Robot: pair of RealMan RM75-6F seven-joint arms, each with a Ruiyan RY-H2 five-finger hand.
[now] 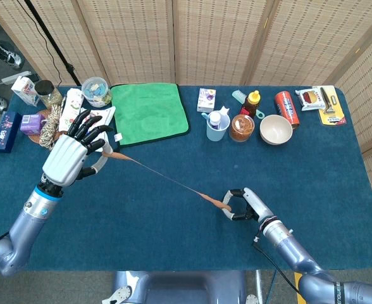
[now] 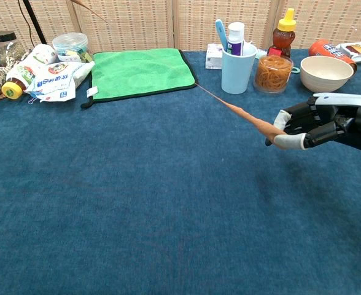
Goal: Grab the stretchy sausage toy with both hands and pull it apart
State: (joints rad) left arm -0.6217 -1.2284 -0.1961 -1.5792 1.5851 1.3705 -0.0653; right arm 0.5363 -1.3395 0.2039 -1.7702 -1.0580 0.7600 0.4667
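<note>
Overhead, a blue carpeted worktop (image 1: 173,234) stands before woven folding screens (image 1: 217,38). Above it, the sausage toy (image 1: 167,180) stretches thin between the left hand (image 1: 69,158), pinching one end with other fingers fanned, and the right hand (image 1: 244,204), clamping the near-right end. A green cloth (image 1: 149,113) lies far left.

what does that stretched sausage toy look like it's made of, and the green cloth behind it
Sausage toy: likely soft rubbery gel, smooth; it is drawn into a thin thread between the left hand and right hand. Green cloth: looks like matte, fuzzy microfibre with a dark stitched edge.
</note>
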